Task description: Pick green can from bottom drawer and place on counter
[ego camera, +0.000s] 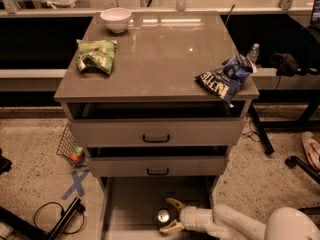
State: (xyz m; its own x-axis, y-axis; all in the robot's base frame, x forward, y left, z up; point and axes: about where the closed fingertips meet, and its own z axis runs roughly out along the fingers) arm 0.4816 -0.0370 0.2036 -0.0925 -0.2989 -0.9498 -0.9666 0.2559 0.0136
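While the green can (162,217) stands upright on the floor of the bottom drawer (130,204), I see my gripper (167,215) right at it, fingers spread wide either side, not clamping it.

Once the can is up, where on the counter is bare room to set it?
The glossy grey-brown counter is bare through its middle, between the green snack bag on the left and the blue snack bag at the right front. The white bowl crowds the back left. The end effector sits low in the bottom drawer, open around the green can.
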